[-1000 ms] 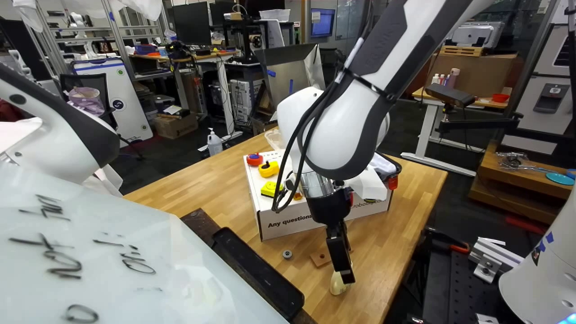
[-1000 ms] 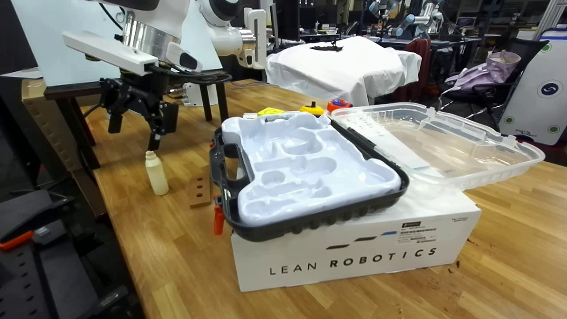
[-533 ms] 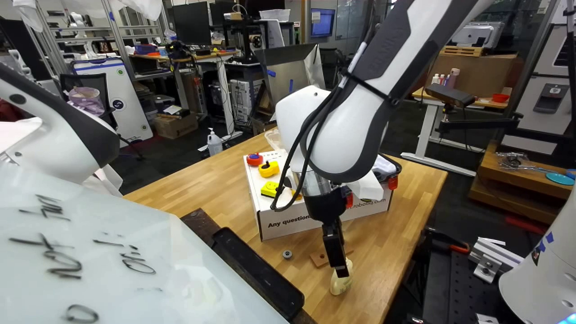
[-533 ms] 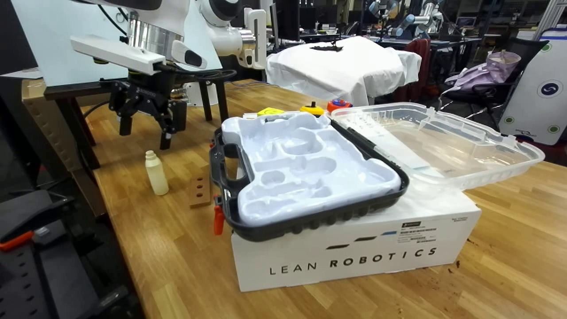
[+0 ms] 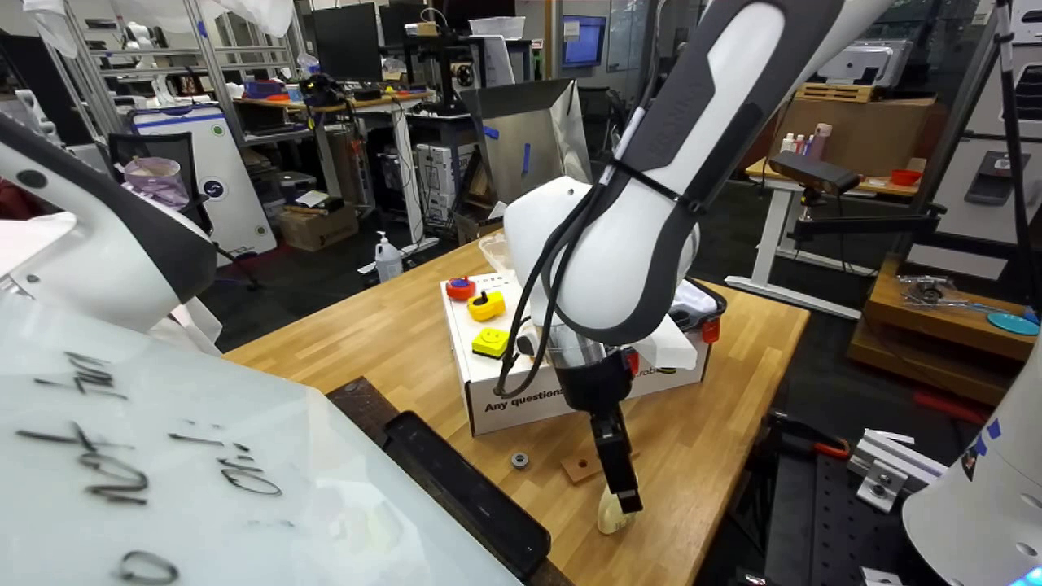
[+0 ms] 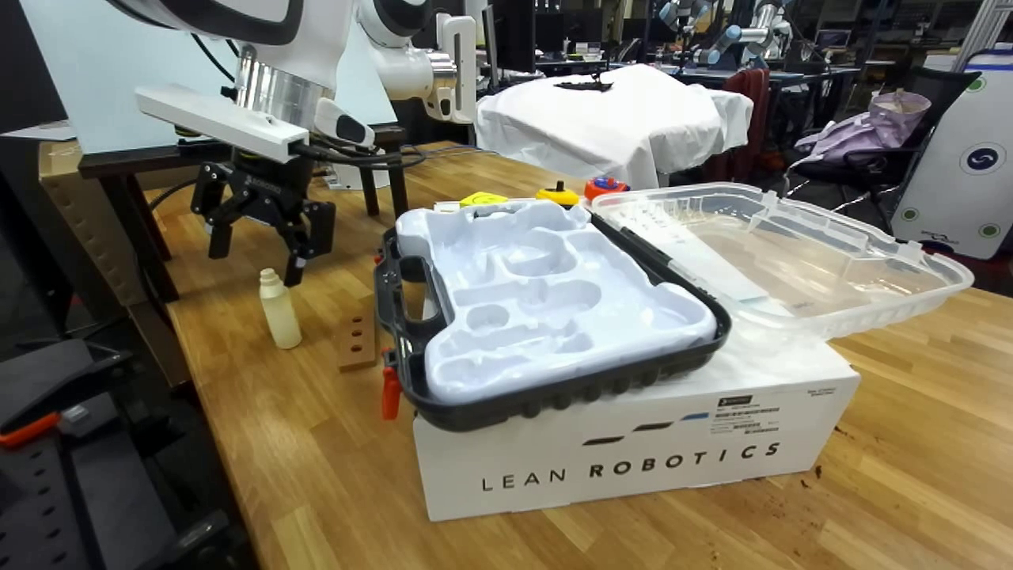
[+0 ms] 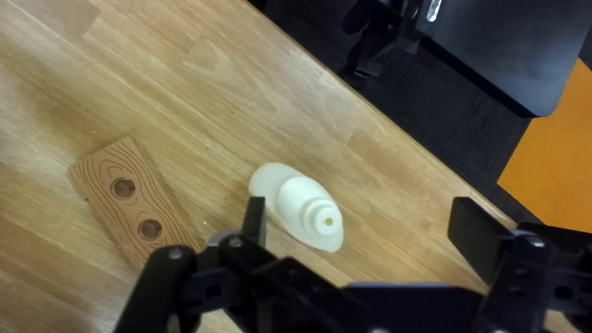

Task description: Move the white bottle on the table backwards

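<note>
The white bottle point(image 6: 282, 315) stands upright on the wooden table point(image 6: 332, 467), close to one edge. It also shows in an exterior view point(image 5: 612, 518), partly behind a finger, and from above in the wrist view point(image 7: 300, 203). My gripper point(image 6: 257, 260) is open and empty, pointing down, with its fingertips a little above the bottle's top. In the wrist view the gripper point(image 7: 360, 206) has its fingers wide apart. The bottle's cap lies between them in that picture, nearer the left finger. No touch shows.
A brown wooden block with holes point(image 6: 358, 342) lies beside the bottle. A big white box point(image 6: 633, 467) bears a grey-and-white lidded tray point(image 6: 546, 305). A small grey ring point(image 5: 519, 461) lies near the block. A whiteboard point(image 5: 203, 456) stands along one side.
My gripper has moved slightly to the right in an exterior view, then lowered toward the bottle's top. It stays open. The bottle has not moved.
</note>
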